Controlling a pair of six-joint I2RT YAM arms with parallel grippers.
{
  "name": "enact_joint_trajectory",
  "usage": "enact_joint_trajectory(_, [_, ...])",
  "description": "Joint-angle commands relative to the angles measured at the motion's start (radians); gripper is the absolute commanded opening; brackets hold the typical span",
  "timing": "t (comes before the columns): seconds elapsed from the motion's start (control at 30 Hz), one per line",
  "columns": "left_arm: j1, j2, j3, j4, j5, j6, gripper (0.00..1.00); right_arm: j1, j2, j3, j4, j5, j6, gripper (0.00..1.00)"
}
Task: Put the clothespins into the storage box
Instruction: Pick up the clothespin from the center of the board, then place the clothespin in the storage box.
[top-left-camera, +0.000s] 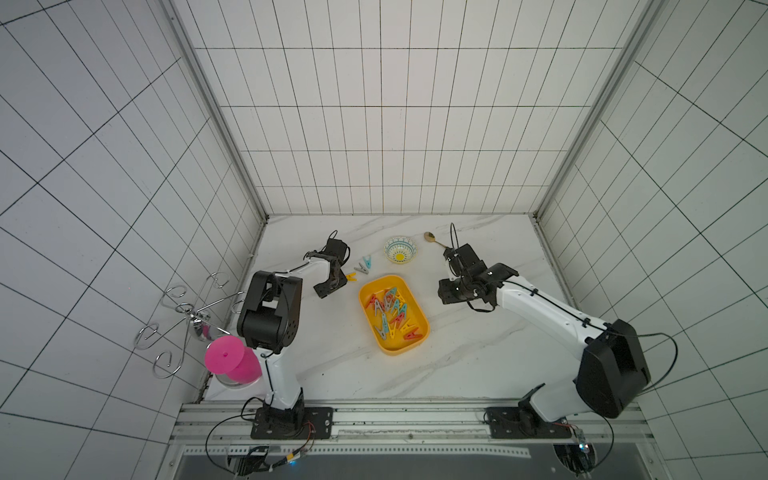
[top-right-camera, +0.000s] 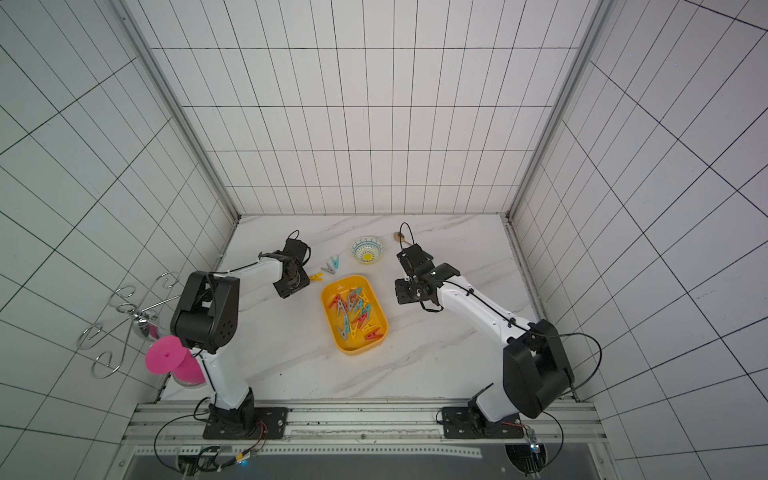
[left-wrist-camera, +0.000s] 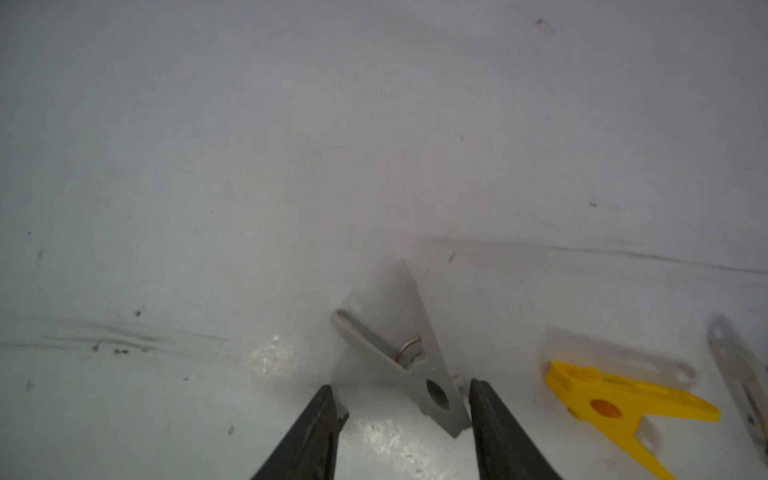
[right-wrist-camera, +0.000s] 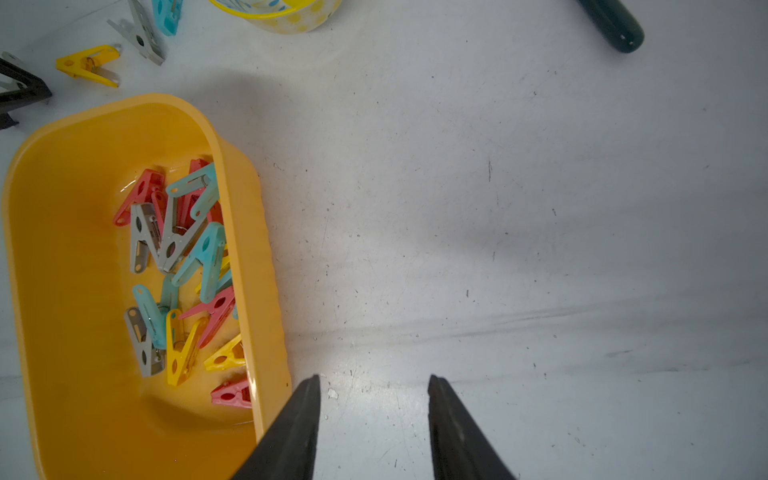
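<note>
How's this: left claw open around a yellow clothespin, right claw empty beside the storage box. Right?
Wrong colour: the left wrist view shows the left claw around a grey clothespin; the yellow clothespin lies beside it. Rest holds.

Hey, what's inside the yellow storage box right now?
The storage box holds a pile of red, teal, grey and yellow clothespins. They overlap, so any beneath are hidden.

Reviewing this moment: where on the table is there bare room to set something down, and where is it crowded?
Free: the wide marble between the storage box and the near rail; also the patch beside the box, under the right tool. Crowded: the gap between left tool, bowl and the box's far end, where loose clothespins lie.
</note>
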Motion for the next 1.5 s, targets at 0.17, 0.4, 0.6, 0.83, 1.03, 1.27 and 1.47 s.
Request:
enact_joint_trajectory(0.17, [0.025, -0.029, -0.034, 0.029, 0.009, 0.010, 0.52, 0.007, 0.017, -0.019, 0.000, -0.010, 0.001, 0.46])
enact_joint_trajectory(0.4, [0.047, 0.014, -0.018, 0.036, 0.030, 0.009, 0.38, 0.007, -0.009, -0.031, -0.005, -0.003, 0.001, 0.46])
enact_joint_trajectory(0.6, [0.048, -0.009, -0.041, 0.046, 0.025, 0.010, 0.26, 0.007, -0.012, -0.027, -0.011, -0.002, 0.001, 0.46])
enact_joint_trajectory(0.83, [0.044, -0.075, -0.054, 0.040, 0.033, 0.018, 0.19, 0.008, -0.017, -0.025, -0.014, -0.004, 0.006, 0.46])
enact_joint_trajectory(1.03, [-0.020, -0.184, -0.053, 0.002, -0.006, 0.036, 0.19, 0.008, -0.034, -0.033, -0.010, -0.004, 0.013, 0.46])
enact_joint_trajectory(1.27, [-0.264, -0.321, -0.040, -0.028, -0.063, 0.068, 0.19, -0.017, -0.044, -0.047, 0.002, 0.009, 0.031, 0.47])
enact_joint_trajectory(1.47, [-0.471, -0.296, -0.011, -0.038, -0.055, 0.066, 0.19, -0.055, -0.072, -0.056, 0.004, 0.021, 0.052, 0.47])
